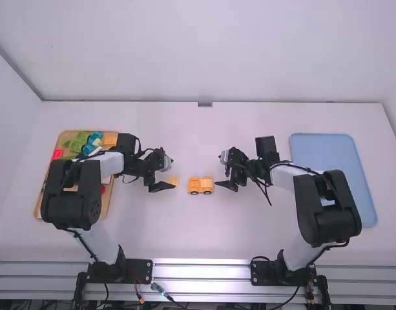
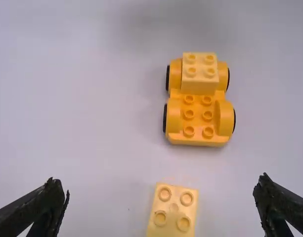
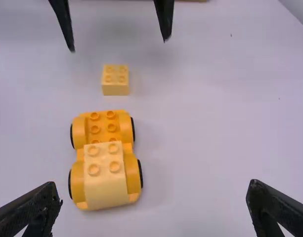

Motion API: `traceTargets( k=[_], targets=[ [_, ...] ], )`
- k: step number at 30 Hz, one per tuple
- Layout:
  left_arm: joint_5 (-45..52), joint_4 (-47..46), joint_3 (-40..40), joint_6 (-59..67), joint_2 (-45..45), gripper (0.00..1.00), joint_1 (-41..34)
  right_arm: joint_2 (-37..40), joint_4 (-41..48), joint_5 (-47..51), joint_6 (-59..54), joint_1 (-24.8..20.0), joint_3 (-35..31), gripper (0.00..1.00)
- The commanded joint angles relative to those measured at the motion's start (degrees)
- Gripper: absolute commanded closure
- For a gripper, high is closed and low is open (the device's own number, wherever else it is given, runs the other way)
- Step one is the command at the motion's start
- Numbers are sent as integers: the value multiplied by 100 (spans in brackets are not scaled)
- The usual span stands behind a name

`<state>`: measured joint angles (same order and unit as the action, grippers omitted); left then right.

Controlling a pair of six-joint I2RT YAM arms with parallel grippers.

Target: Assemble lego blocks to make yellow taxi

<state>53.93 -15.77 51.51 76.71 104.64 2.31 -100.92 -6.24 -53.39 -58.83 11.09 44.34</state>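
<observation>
The orange wheeled base [image 1: 200, 185] stands mid-table with a lighter yellow block on one end, clearly visible as a pale block [image 2: 200, 74] in the right wrist view. A loose yellow block [image 1: 174, 181] lies to its left. My left gripper [image 1: 165, 177], also in its wrist view [image 2: 160, 197], is open beside that loose block [image 2: 174, 212], which lies between and beyond its fingers. To the right of the base, my right gripper [image 1: 227, 174] is open and holds nothing; its wrist view shows the gripper [image 3: 153, 197] near the wheeled base [image 3: 78, 173].
A wooden tray [image 1: 107, 200] of green, blue, red and other blocks stands at the left, partly behind the left arm. At the right lies a light blue tray [image 1: 333, 155], partly covered by the right arm.
</observation>
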Motion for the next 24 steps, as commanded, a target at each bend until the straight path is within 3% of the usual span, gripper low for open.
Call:
traceTargets(
  k=[1, 12, 20, 24],
  targets=[
    [-7, -76, 70, 216, 315, 1, -9, -44, -260, -367, 101, 107, -271, 1],
    [-236, -155, 365, 455, 861, 1, 151, -101, -1491, 9, 811, 476, -874, 1],
    [-234, -50, 372, 483, 1014, 0, 105, -337, -1606, -66, 807, 542, -850, 1],
    [-234, -214, 372, 721, 1014, 10, 59, -459, -1604, -59, 807, 590, -741, 1]
  ],
)
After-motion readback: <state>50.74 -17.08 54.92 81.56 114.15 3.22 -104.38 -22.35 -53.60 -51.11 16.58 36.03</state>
